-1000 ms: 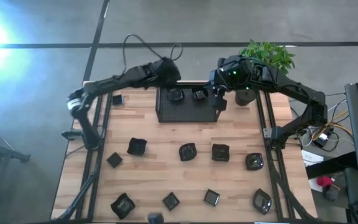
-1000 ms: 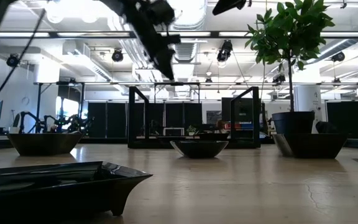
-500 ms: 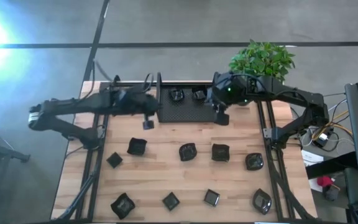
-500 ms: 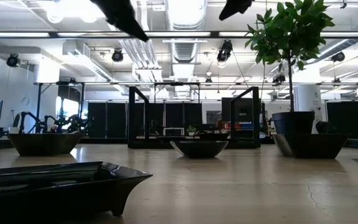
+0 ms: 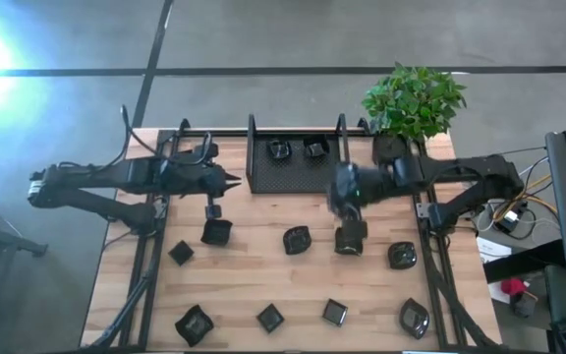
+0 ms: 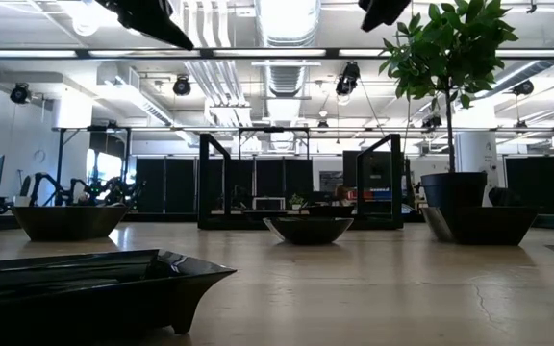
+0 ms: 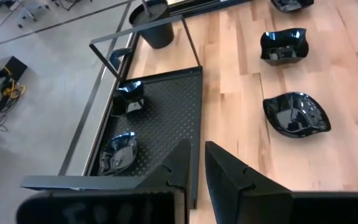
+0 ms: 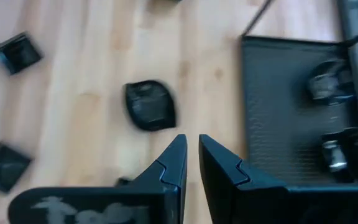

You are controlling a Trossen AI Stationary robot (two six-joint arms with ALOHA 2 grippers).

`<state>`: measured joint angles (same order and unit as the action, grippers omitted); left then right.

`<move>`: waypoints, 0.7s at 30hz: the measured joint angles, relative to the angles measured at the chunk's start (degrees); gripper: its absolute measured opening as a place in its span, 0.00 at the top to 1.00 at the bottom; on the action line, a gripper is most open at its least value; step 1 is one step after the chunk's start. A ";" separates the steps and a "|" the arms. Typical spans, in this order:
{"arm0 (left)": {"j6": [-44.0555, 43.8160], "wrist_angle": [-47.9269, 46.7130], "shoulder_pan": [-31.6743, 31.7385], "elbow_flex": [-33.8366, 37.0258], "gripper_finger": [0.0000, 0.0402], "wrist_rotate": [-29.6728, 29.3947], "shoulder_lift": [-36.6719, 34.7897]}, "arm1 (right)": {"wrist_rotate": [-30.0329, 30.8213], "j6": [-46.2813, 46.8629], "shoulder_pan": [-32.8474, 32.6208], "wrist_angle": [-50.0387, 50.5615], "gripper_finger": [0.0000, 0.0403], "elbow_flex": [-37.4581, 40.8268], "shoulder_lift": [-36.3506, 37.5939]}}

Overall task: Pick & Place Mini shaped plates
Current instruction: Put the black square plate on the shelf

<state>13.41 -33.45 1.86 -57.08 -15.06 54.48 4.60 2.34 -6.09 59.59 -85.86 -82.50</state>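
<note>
As seen from above: pale slatted wooden table [image 5: 263, 280] on a grey concrete floor crossed by dark lines. At the far edge, black mesh tray [image 5: 298, 175] with two upright handles, holding two mini shaped plates [image 5: 279, 149] side by side along its far side. Beside the tray's right end, black plant pot [image 5: 389, 147] with a leafy green plant [image 5: 416, 98].

Scattered over the bare wood nearer the camera, further glossy black plates in two loose rows, well apart from one another, e.g. a square one [image 5: 269, 318] and a rounded one [image 5: 296, 240].

Left gripper [image 5: 212, 206] poised high above the table near a plate [image 5: 216, 232] to the front left of the tray; fingers drawn almost together, nothing between them. Right gripper [image 5: 350, 236] moving fast, high above the table near another plate in the same row, in front of the tray; fingers likewise nearly closed and empty.

At table height: plate rims [image 6: 85, 284] in the foreground, behind them a large hall with dark frames, ceiling ducts and strip lights.
</note>
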 joint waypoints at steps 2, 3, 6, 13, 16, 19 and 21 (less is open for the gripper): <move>0.08 0.12 -0.08 0.03 0.90 -0.01 -0.13 | 0.04 3.22 -2.89 -0.06 0.91 1.82 0.00; 0.34 0.19 -0.08 0.11 0.90 -0.03 -0.12 | 0.12 4.94 -4.40 -0.02 0.91 2.90 0.00; 1.60 0.07 -0.10 0.13 0.90 -0.03 0.11 | 2.91 8.72 -8.64 -1.49 0.90 6.35 -0.04; 2.81 0.47 -0.10 0.13 0.90 -0.03 0.11 | 4.30 18.58 -15.93 -9.00 0.90 14.22 -0.06; 2.83 0.88 -0.10 0.13 0.90 -0.03 0.15 | 3.96 22.99 -18.57 -12.03 0.91 17.33 -0.11; 2.86 1.19 -0.16 0.13 0.90 -0.03 0.18 | 3.95 27.08 -20.16 -16.74 0.90 20.10 -0.06; 2.88 1.55 -0.16 0.13 0.90 -0.03 0.15 | 3.91 27.67 -20.81 -18.76 0.90 21.75 -0.06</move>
<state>16.29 -31.90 1.69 -56.95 -15.09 54.63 8.51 30.01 -26.91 40.84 -64.11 -82.56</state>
